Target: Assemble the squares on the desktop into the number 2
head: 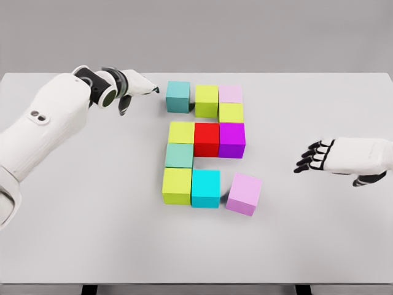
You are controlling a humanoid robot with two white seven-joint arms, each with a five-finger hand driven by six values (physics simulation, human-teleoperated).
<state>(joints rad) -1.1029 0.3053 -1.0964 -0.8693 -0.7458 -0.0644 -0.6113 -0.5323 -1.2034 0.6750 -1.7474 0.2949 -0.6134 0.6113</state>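
Observation:
Coloured cubes lie on the white table [92,246]. The top row holds a teal cube [178,96], a yellow-green cube [207,100] and a pale pink cube [231,93], with another yellow-green cube [231,112] below the pink one. The middle row is a yellow-green cube [182,131], a red cube [207,138] and a purple cube [231,139]. Below them come a sea-green cube [179,155], a yellow-green cube [177,185] and a cyan cube [206,187]. A lilac cube [244,193] sits slightly turned, just right of the cyan one. My left hand [138,86] hovers open just left of the teal cube, holding nothing. My right hand [314,157] rests open at the right.
The table's front edge runs along the bottom of the view, and its far edge lies just behind the top row of cubes. A grey wall fills the background.

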